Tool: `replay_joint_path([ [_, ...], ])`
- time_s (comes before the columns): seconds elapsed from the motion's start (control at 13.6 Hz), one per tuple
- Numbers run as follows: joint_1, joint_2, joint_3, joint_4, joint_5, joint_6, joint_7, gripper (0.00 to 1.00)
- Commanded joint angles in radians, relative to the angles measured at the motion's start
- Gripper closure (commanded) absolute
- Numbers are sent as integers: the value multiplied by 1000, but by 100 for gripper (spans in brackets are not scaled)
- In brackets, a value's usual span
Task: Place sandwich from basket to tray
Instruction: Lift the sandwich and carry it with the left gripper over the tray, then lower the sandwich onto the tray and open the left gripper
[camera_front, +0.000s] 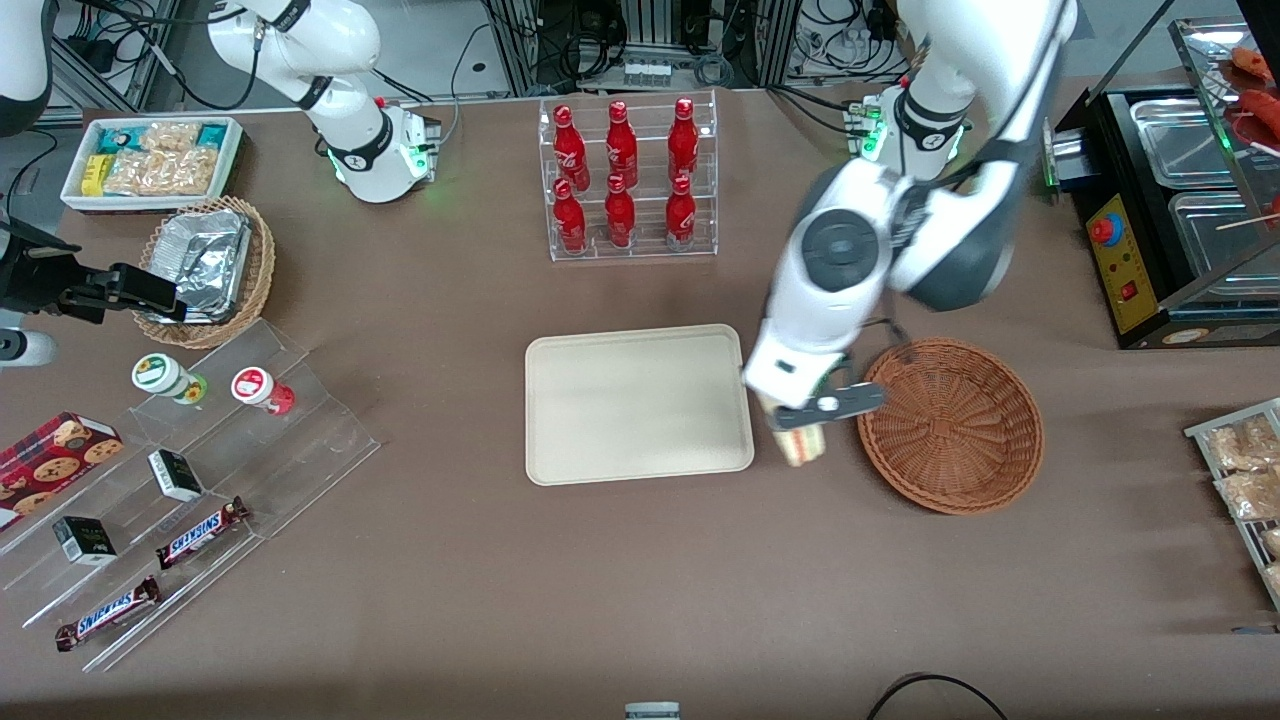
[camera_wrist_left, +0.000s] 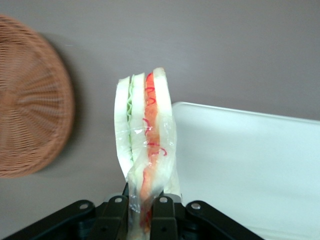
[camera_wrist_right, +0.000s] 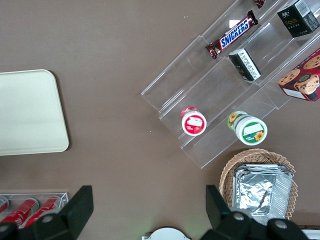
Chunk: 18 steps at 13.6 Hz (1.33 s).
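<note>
- Gripper clamped on the sandwich, hanging between basket and tray, over bare table.
- Best carried well over the tray's flat middle (not the rim) before lowering.
- Release only once resting, so the wedge won't topple.

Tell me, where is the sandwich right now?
The sandwich hangs gripped in the pincer, above the bare table between the tray and the basket.

red bottles (racked), snack bars, foil basket
</note>
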Motion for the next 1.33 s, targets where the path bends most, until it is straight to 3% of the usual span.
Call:
replay_joint_path([
  [0.0, -65, 139, 11, 158, -40, -17, -1, 100],
  [0.44, -169, 279, -20, 178, -46, 156, -3, 100],
  [1.03, -226, 362, -20, 183, -34, 176, 10, 100],
  [1.11, -232, 363, -20, 178, -32, 176, 8, 96],
  [1.18, -240, 365, -20, 176, -32, 175, 7, 53],
  [1.25, -240, 363, -18, 178, -29, 173, 10, 3],
])
